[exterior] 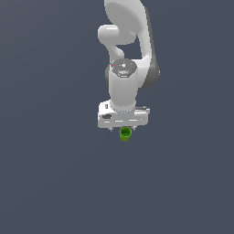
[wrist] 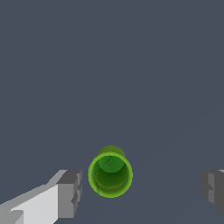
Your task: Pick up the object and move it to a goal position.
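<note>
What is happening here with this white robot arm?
A white robot arm is reaching down over a small green cup on a plain dark grey floor. Its hand is open, with one finger on each side of the cup and gaps between them. The cup stands upright and is not gripped yet.

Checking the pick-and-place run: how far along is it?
Done: gripper is positioned over the green cup, which sits between its open fingers, nearer one of them. In hand: nothing gripped yet; gaps show on both sides. Left: close, lift, carry to goal; no goal marker visible.
</note>
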Controlling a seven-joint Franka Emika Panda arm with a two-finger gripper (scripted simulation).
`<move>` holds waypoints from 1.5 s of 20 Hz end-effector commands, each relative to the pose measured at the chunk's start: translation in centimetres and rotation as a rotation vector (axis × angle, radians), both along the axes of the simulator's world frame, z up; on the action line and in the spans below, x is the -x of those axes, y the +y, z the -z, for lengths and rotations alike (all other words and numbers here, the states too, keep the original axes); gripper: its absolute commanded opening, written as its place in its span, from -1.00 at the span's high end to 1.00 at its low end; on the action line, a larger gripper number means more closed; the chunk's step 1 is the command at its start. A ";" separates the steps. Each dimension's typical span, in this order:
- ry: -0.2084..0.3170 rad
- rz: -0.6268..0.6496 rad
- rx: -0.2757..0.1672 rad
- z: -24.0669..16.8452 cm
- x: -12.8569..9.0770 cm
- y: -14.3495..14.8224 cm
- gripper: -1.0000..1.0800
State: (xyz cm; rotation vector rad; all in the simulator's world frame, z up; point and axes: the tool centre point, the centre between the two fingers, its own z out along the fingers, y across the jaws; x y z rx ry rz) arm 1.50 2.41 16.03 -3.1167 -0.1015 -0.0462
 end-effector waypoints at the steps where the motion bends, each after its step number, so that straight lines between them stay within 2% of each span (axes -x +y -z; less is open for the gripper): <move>1: 0.000 -0.014 0.001 0.1 0.1 0.0 -0.92; 12: 0.004 -0.190 0.013 1.5 0.8 0.3 -0.92; 30: 0.014 -0.717 0.034 5.3 3.2 1.5 -0.92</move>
